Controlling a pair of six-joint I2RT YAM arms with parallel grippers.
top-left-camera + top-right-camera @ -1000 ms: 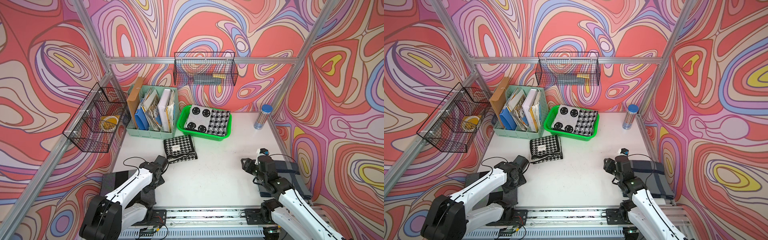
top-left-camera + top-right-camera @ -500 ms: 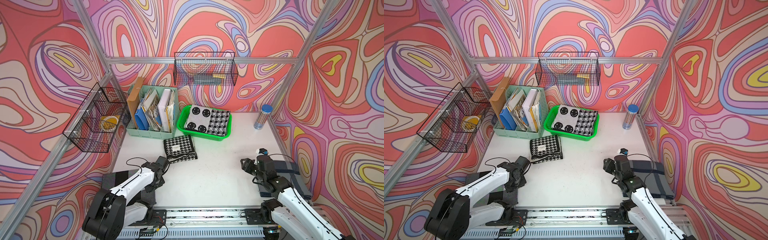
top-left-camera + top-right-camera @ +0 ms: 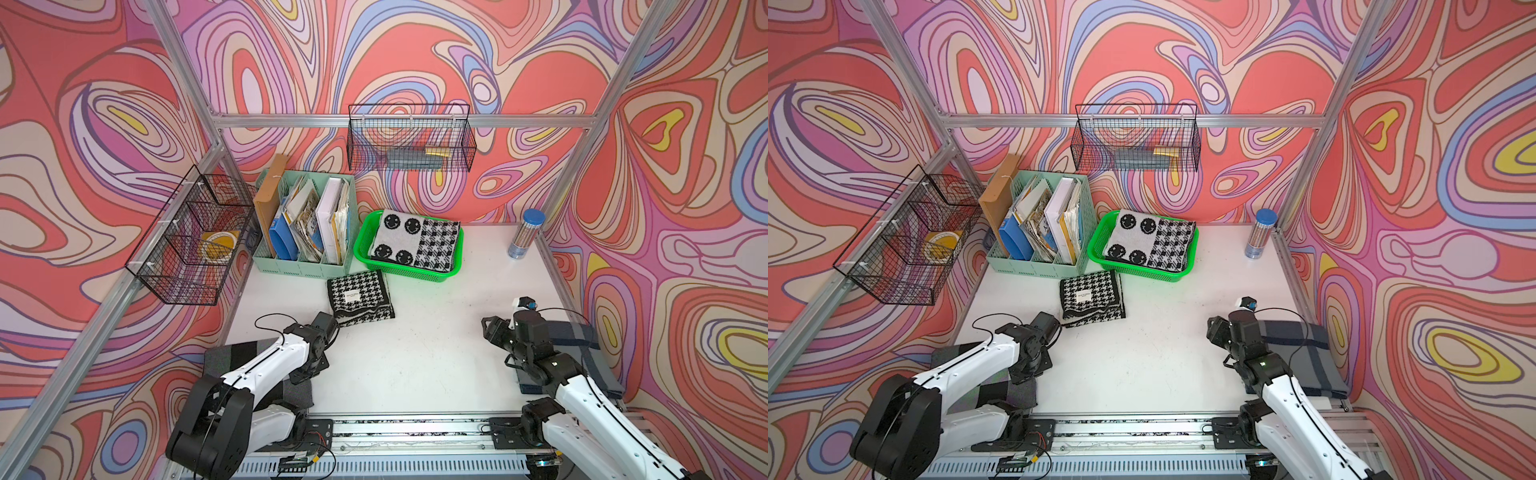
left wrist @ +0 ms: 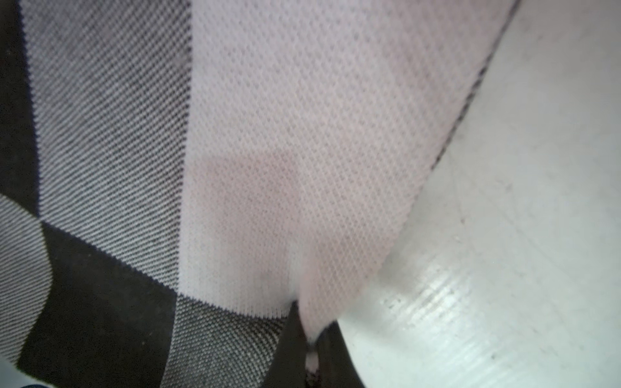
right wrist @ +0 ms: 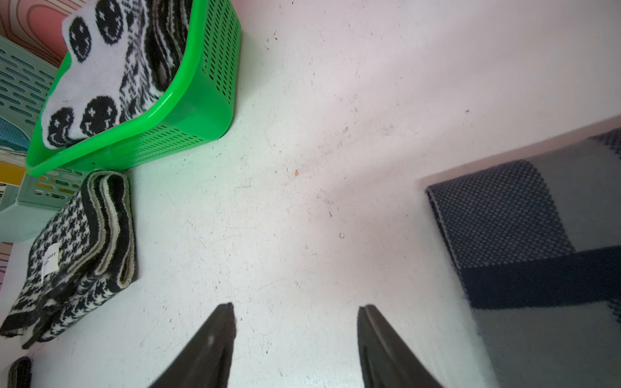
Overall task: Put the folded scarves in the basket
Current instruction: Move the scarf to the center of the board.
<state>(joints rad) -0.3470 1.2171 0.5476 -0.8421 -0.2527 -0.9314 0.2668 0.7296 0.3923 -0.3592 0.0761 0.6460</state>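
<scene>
On the white table (image 3: 415, 353), the green basket (image 3: 415, 274) sits at the back, already holding one folded cloth (image 3: 415, 243). The checked scarf (image 4: 268, 151) lies at the front under the left arm, well apart from the basket (a houndstooth scarf (image 3: 359, 297) lies nearer it, untouched). The step looks like the grasp: the left claw (image 4: 311, 351) is closed, pinching the checked cloth's edge. The right claw (image 5: 297, 307) hangs half-open over bare table, empty. Next calls for a drag to the right along the table, then a release. Against the earlier frames, the left claw has gone from wide to closed; the rest sits unchanged.
</scene>
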